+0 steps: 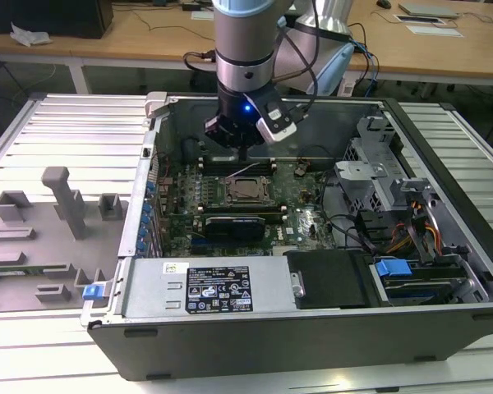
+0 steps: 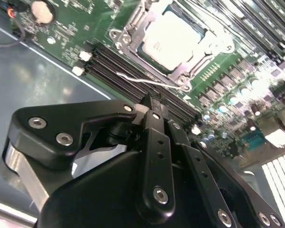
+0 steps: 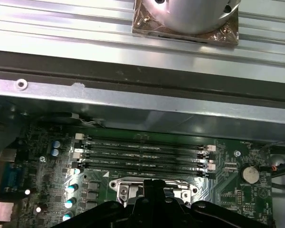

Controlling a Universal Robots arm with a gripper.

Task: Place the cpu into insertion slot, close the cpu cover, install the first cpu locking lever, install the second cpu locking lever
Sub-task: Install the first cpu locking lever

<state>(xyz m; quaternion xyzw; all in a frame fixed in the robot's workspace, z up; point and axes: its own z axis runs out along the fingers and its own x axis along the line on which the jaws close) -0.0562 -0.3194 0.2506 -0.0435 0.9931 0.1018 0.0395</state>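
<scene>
Slatted metal counter (image 1: 57, 123) carries open computer case (image 1: 312, 345); cpu (image 2: 173, 35) sits in insertion slot (image 2: 151, 58), cpu cover (image 2: 133, 23) over it; pincer (image 2: 153, 102) clenched, empty, just beside slot, near unlatched-looking wire lever (image 2: 147, 81); lever judged thin, springy, slippery; grip its free end.

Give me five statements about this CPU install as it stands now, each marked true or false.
1. The cpu lies in the insertion slot. True.
2. The hand holds the cpu. False: it hangs apart from the cpu, over the memory slots.
3. The cpu cover is down around the cpu. True.
4. The computer case has its side panel on. False: it lies open, with the board exposed.
5. A thin wire lever runs between the hand and the socket. True.
</scene>
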